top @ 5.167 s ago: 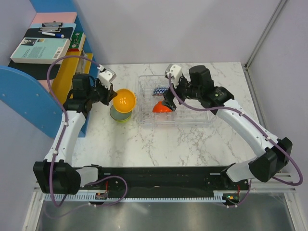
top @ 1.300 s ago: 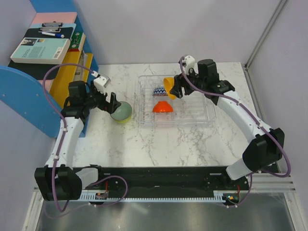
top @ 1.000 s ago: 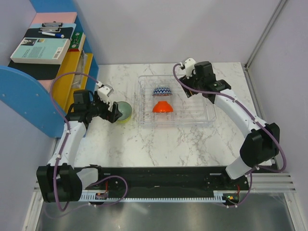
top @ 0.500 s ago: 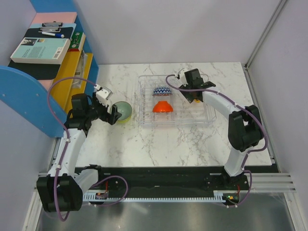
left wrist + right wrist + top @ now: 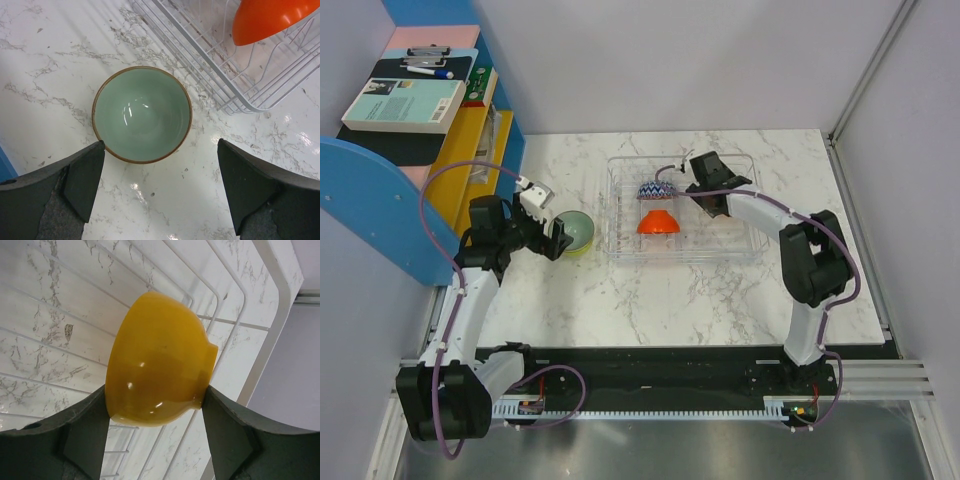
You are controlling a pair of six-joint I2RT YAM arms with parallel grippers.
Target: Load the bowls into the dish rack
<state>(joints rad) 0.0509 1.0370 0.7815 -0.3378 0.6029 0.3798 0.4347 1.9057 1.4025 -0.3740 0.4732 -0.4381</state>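
The right tool (image 5: 155, 395) pinches the yellow-orange bowl (image 5: 160, 360) across its sides. The bowl is tipped on edge with its foot to the right, just over the wires of the dish rack (image 5: 272, 315). The step in hand looks like seating this bowl. The next move calls for lowering it between two wires, then parting the fingers without knocking it flat.

The left tool (image 5: 160, 150) hangs spread wide over the pale mint green bowl (image 5: 142, 114), which sits upright on the table (image 5: 45, 55) just left of the rack, seemingly the next pick.

Inside the rack, the red-orange bowl (image 5: 658, 222) stands on edge, with the zigzag bowl (image 5: 655, 190) just beyond it.

From above, the right arm hides the yellow-orange bowl entirely. Whether it touches the wires cannot be told. A lime sliver at the mint bowl's near edge may be a lime green bowl (image 5: 575, 249) nested beneath, but too little shows to be sure
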